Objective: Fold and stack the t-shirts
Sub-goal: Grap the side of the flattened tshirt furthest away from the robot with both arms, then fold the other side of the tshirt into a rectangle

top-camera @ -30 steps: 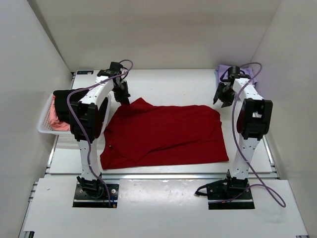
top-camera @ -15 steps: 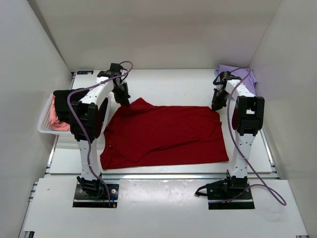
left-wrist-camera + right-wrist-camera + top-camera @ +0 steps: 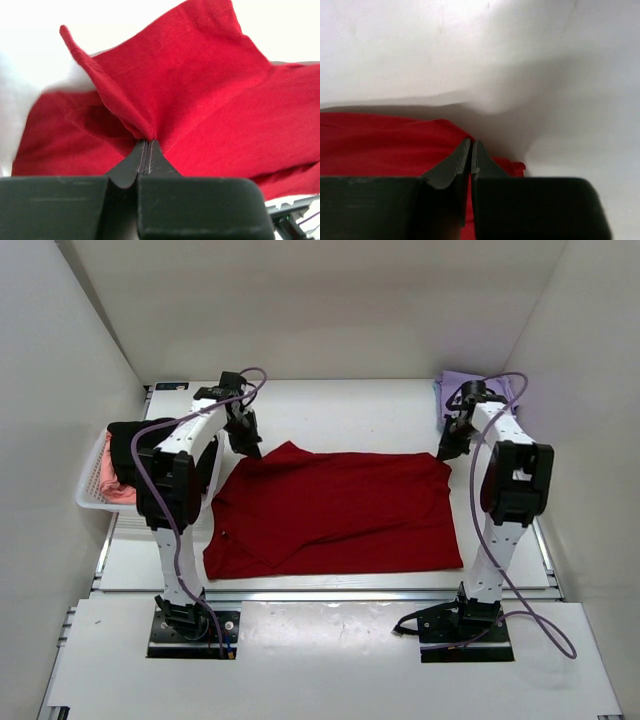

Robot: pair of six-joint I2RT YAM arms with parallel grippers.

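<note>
My left claw (image 3: 250, 445) is pinched tight on the far left corner of the red t-shirt (image 3: 335, 510). In the left wrist view my fingertips (image 3: 134, 161) meet with no gap, and a peak of red cloth rises out of them, so that corner is lifted clear of the table (image 3: 350, 405) while the rest lies flat. My right claw (image 3: 448, 453) is at the shirt's far right corner. Its fingertips (image 3: 459, 159) are pressed together right at the cloth's edge, with red on either side of them, and I judge it has a thin bite of the hem rather than closing on nothing. I hold both far corners because the shirt lies spread wide between my arms, its near hem toward my bases. With a corner in each claw I can carry the far edge toward me and lay it over the near half in one even fold. My grip on the right looks shallow, and that corner could slip out if I pull unevenly. Beyond the shirt's far right corner the lavender t-shirt (image 3: 452, 387) lies folded, likely the start of the stack. Off the shirt's left side the basket (image 3: 92, 502) holds a black t-shirt (image 3: 125, 440) and a pink t-shirt (image 3: 115, 490), neither yet folded.
</note>
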